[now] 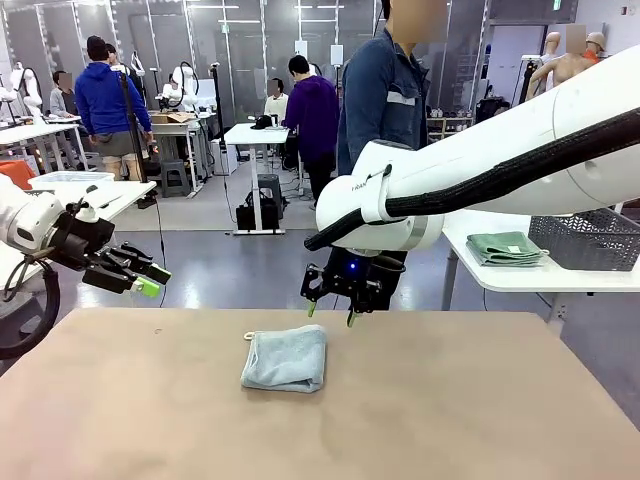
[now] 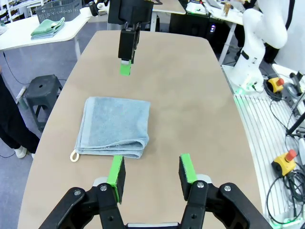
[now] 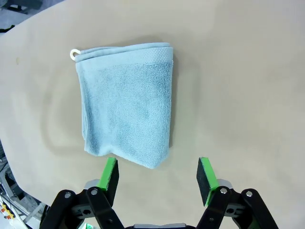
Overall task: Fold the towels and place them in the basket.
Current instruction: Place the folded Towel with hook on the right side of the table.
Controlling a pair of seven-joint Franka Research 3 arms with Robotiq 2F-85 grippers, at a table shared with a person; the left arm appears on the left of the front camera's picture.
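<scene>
Front view: the blue towel (image 1: 286, 358) lies folded in the middle of the table (image 1: 450, 420), the left gripper (image 1: 155, 282) and right gripper (image 1: 330, 315) (above the table's far side) open and empty, so I think grabbing it for the basket (image 1: 590, 240) comes next.

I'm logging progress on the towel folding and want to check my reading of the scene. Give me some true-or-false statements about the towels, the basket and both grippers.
1. The light blue-grey terry towel lies folded on the tan table. True.
2. The right gripper is shut on that towel. False: its jaws stand open and empty, above the table near the towel.
3. The dark grey lattice basket stands on the tan table. False: it stands on a white side table at the far right.
4. Folded green towels lie beside the basket. True.
5. The left gripper is open and holds nothing. True.
</scene>
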